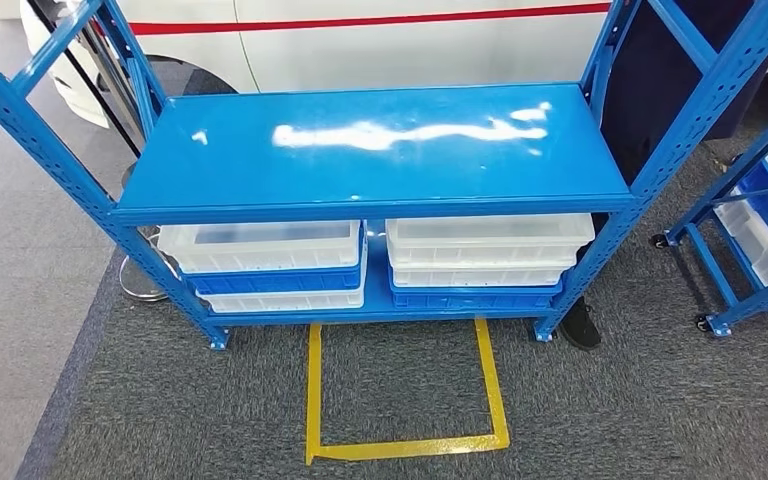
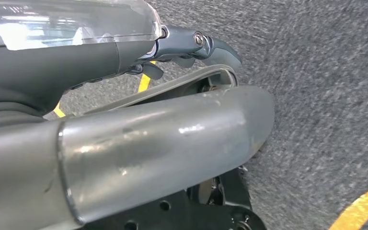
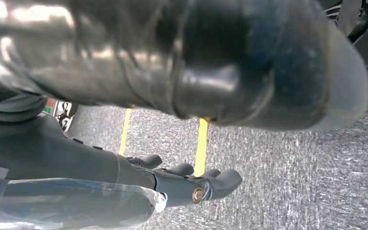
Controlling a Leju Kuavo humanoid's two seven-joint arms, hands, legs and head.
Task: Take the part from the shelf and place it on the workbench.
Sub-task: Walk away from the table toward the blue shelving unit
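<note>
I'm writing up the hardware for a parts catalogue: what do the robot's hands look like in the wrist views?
The left hand has dark grey fingers hinged with small metal pins, below a clear glossy plastic cover over its back. A thick, scuffed, silver-grey rounded thumb lies alongside. The right hand matches: dark fingers with rounded tips, a brass-coloured pin and the same clear cover. Its thumb looks dark and blurred.

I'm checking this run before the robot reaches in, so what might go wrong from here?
The bins sit in tight stacks under the low blue shelf top, so a reaching arm might knock the shelf edge or drag a whole stack. No part shows from here; the robot may have to search the bins. Both the left hand and right hand hang over carpet, holding nothing. A person's shoe beside the shelf post could be bumped.
</note>
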